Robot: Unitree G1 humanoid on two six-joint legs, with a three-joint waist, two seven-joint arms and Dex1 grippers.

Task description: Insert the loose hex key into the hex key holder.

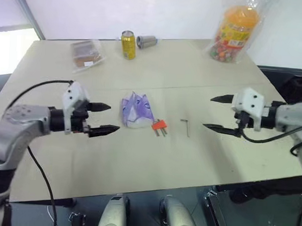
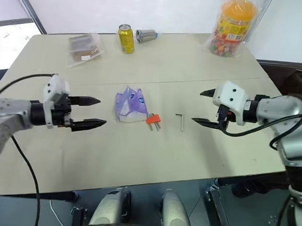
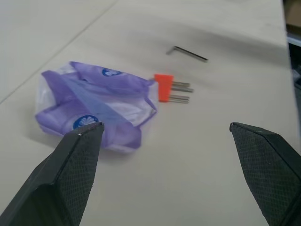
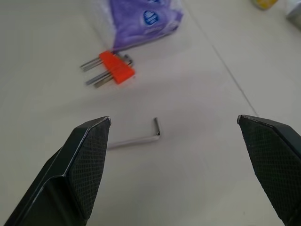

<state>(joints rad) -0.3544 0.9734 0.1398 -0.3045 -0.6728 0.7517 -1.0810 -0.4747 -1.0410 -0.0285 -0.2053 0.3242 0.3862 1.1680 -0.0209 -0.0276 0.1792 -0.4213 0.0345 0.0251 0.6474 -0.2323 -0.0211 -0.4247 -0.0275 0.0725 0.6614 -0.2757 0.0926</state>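
- Both claws hover above the worktop (image 1: 138, 167) with their fingers spread wide and nothing between them.
- Left claw (image 1: 103, 118) hangs just left of the packet (image 1: 137, 110), tips pointing toward the middle of the worktop; in its wrist view its two fingers (image 3: 77, 165) frame the packet and holder.
- Right claw (image 1: 218, 113) hangs to the right of the key (image 1: 186, 126), tips pointing back toward the middle; in its wrist view the key lies between its two fingers (image 4: 87, 160), further out.
- Key: a thin grey L-shaped rod, lying flat and alone on the bare worktop, between the holder (image 1: 159, 125) and the right claw, touching neither.
- Holder: a small orange-red block lying flat, with grey keys sticking out of one side, toward the near edge of the worktop.
- Holder sits just beside the packet's right edge, at its lower corner; whether the two touch is unclear.
- Packet: crumpled purple and white plastic, near the worktop's centre.
- Far side of the worktop: a yellow can (image 1: 128, 44) standing upright, with a grey metal cylinder (image 1: 146, 41) lying on its side just beside it.
- Left of the can lies a clear bag with brown contents (image 1: 86, 53).
- At the far right corner stands a large clear bag holding an orange-topped jar of coloured sweets (image 1: 235, 29).
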